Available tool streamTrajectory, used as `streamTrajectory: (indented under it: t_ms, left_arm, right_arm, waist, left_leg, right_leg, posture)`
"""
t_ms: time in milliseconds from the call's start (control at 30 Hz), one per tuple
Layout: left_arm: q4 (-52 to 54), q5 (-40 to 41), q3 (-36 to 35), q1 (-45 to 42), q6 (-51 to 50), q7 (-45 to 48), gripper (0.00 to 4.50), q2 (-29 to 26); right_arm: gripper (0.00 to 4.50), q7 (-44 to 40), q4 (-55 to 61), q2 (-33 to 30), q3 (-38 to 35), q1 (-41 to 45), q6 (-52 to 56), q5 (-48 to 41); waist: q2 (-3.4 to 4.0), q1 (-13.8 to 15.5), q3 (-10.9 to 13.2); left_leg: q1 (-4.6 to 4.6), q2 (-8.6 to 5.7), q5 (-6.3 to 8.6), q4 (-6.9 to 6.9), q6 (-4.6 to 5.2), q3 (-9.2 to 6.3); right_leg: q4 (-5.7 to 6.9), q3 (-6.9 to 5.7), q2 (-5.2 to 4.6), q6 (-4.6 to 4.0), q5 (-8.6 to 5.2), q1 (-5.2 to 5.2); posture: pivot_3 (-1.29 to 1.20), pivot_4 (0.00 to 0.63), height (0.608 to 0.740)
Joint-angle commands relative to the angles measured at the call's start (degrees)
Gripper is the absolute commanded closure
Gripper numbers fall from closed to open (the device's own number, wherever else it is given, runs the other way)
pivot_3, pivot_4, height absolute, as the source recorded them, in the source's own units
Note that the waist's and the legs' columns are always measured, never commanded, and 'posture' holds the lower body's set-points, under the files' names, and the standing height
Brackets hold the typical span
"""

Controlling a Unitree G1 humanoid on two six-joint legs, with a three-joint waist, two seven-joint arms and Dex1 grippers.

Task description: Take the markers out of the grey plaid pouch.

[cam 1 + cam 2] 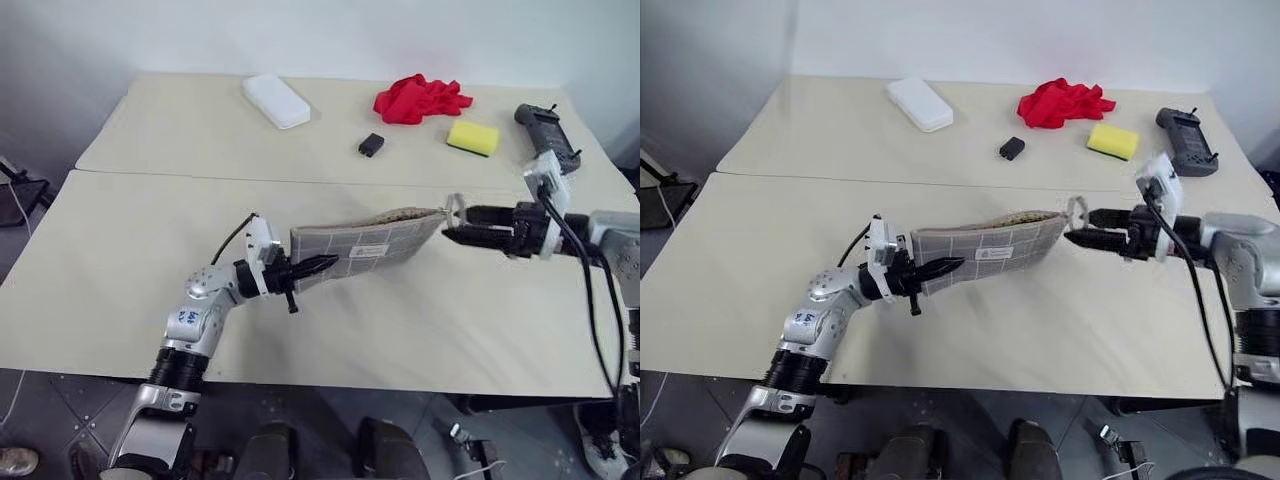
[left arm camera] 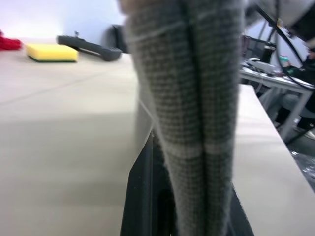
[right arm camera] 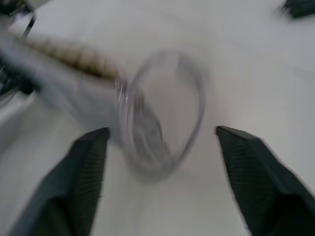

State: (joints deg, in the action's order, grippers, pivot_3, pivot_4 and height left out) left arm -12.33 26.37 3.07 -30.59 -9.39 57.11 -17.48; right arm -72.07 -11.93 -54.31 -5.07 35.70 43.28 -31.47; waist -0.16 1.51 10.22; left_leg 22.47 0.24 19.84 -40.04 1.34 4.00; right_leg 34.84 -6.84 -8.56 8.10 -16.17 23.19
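Grey plaid pouch (image 1: 365, 243) stretches left-right above the desk (image 1: 150, 260): left claw (image 1: 318, 267) pinches its left end, spread right claw (image 1: 455, 228) just beside its right.

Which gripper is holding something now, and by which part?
The left gripper holds the grey plaid pouch by its closed end. The right gripper is open and holds nothing.

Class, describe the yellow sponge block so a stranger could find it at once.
Look to the far beige table. Towards its right end, the yellow sponge block lies between the red cloth and a dark handheld controller. It is the one bright yellow, brick-shaped thing there.
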Motion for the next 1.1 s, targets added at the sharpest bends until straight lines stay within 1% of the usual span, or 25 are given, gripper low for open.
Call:
streamTrajectory:
  t_ms: [33,133,167,267,300,333,400,433,533,633,667,733,800,900,1033,1100]
  left_arm:
    - [0.0,0.9,-0.8,-2.3,0.5,1.1,4.50,1.3]
    - [-1.0,0.8,-0.9,-3.4,0.7,1.4,4.50,2.2]
    - [-1.2,0.3,-0.6,-3.4,1.1,1.8,4.50,2.3]
    - [-2.8,-3.3,2.6,-3.7,5.2,4.8,4.50,2.0]
    - [-3.7,-4.6,3.5,-3.8,6.9,5.6,4.50,2.1]
    - [-4.8,-5.4,4.0,-4.2,8.2,6.2,4.50,2.4]
    - [-7.2,-7.2,4.8,-4.9,11.9,6.8,4.50,3.1]
    - [-8.0,-7.7,5.2,-5.1,13.0,7.3,4.50,3.3]
    - [-9.8,-8.8,5.9,-5.5,15.4,8.0,4.50,4.5]
    - [-11.2,-10.8,7.7,-5.3,16.2,8.4,4.50,5.5]
    - [-11.9,-11.5,8.1,-5.3,17.1,8.6,4.50,5.5]
    - [-12.6,-11.5,7.9,-5.3,17.3,8.8,4.50,5.7]
    - [-12.9,-11.3,7.8,-5.4,17.3,8.8,4.50,6.0]
    - [-12.6,-11.1,7.6,-5.3,17.0,8.5,4.50,6.4]
    - [-10.8,-10.0,6.9,-4.4,14.9,7.1,4.50,6.8]
    - [-10.1,-9.9,6.7,-4.0,14.3,7.0,4.50,6.8]
  right_arm:
    - [0.08,-4.0,-3.4,-4.3,1.5,-2.8,-9.4,6.0]
    - [0.08,-7.7,-7.0,-6.3,1.9,-5.7,-16.5,8.8]
    - [0.08,-9.3,-7.6,-6.9,1.1,-6.0,-15.4,7.9]
    - [0.08,-10.5,-10.4,-9.1,-2.6,-6.3,-13.2,6.3]
    - [0.08,-10.1,-11.1,-9.7,-4.0,-6.1,-14.1,6.1]
    - [0.08,-10.8,-10.9,-11.6,-4.4,-5.2,-10.4,5.3]
    - [0.08,-10.5,-9.3,-14.2,-4.9,-3.6,-4.6,4.2]
    - [0.08,-11.4,-7.8,-14.9,-5.6,-3.8,-3.9,3.3]
    - [0.08,-9.7,-3.9,-14.1,-7.9,-2.1,-7.2,2.7]
    - [0.08,-10.9,3.1,-13.7,-6.9,3.2,-3.7,-1.0]
    - [0.08,-10.2,5.3,-12.5,-6.2,4.6,-2.8,-1.9]
    - [0.45,-8.2,9.1,-9.5,-4.4,6.2,-1.9,-3.0]
    - [0.98,-7.6,12.3,-7.5,-2.7,6.4,-1.5,-3.4]
    - [2.08,-7.9,15.5,-5.3,0.4,5.8,-2.4,-2.6]
    - [3.46,-11.9,19.6,-5.1,5.6,2.5,-13.7,3.2]
    - [4.12,-12.8,19.6,-5.1,6.3,1.9,-16.4,4.3]
  waist:
    - [0.00,0.0,0.0]
    - [0.00,-0.1,0.0]
    - [0.00,-0.1,0.0]
    - [0.03,-0.2,0.0]
    - [0.03,-0.2,0.0]
    - [0.04,-0.1,0.0]
    - [0.06,-0.1,0.0]
    - [0.06,0.0,0.0]
    - [0.05,-0.1,0.0]
    - [0.10,-0.1,0.0]
    - [0.14,-0.1,0.0]
    - [0.12,-0.1,0.0]
    - [0.10,-0.1,0.1]
    - [0.10,0.1,0.1]
    - [0.10,0.3,0.1]
    - [0.10,0.1,0.1]
  left_leg:
    - [-0.02,-0.01,0.00,0.00,0.00,0.00]
    - [-0.10,0.00,0.00,0.00,0.00,-0.01]
    - [-0.11,0.00,0.00,0.01,0.00,0.00]
    - [-0.13,0.04,0.00,0.02,0.00,0.01]
    - [-0.13,0.03,0.00,0.02,0.00,0.01]
    - [-0.13,0.03,0.00,0.01,0.00,0.01]
    - [-0.13,0.02,-0.01,0.00,0.00,0.01]
    - [-0.13,0.03,-0.01,-0.02,0.01,0.00]
    - [-0.18,0.09,0.00,-0.05,0.00,-0.13]
    - [-0.20,0.07,0.00,-0.05,0.00,-0.14]
    - [-0.21,0.08,0.00,-0.05,0.00,-0.19]
    - [-0.22,0.11,0.00,-0.03,-0.01,-0.27]
    - [-0.21,0.12,0.00,-0.05,-0.01,-0.27]
    - [-0.20,0.07,0.00,-0.08,-0.01,-0.29]
    - [-0.13,-0.04,0.02,-0.10,0.04,-0.29]
    - [-0.13,-0.06,0.02,-0.09,0.06,-0.27]
  right_leg:
    - [-0.01,0.00,0.00,0.00,0.00,-0.03]
    - [-0.07,-0.03,0.01,0.01,0.01,-0.16]
    - [-0.07,-0.03,0.00,0.01,0.01,-0.17]
    - [-0.06,-0.04,0.02,0.01,0.01,-0.17]
    - [-0.07,-0.05,0.02,0.01,0.01,-0.17]
    - [-0.07,-0.04,0.02,0.01,0.01,-0.18]
    - [-0.08,-0.04,0.01,0.01,0.01,-0.19]
    - [-0.08,-0.04,0.01,0.01,0.01,-0.20]
    - [-0.19,-0.16,0.02,0.01,0.01,-0.37]
    - [-0.21,-0.13,0.00,0.03,0.02,-0.39]
    - [-0.20,-0.13,0.00,0.03,0.02,-0.39]
    - [-0.20,-0.15,0.03,0.02,0.02,-0.38]
    - [-0.21,-0.17,0.03,0.01,0.03,-0.39]
    - [-0.18,-0.16,-0.01,0.02,0.04,-0.40]
    - [-0.22,-0.22,-0.07,0.05,0.05,-0.41]
    - [-0.23,-0.21,-0.06,0.07,0.06,-0.41]
  posture:
    - [0.00,0.150,0.740]
    - [0.00,0.150,0.740]
    - [0.00,0.150,0.740]
    - [0.00,0.150,0.740]
    - [0.00,0.150,0.740]
    - [0.00,0.150,0.740]
    - [0.00,0.150,0.740]
    - [0.00,0.150,0.740]
    - [0.00,0.150,0.740]
    - [0.00,0.150,0.740]
    - [0.00,0.150,0.740]
    - [0.00,0.150,0.740]
    - [0.00,0.150,0.740]
    - [0.00,0.150,0.740]
    - [0.00,0.150,0.740]
    - [0.00,0.150,0.740]
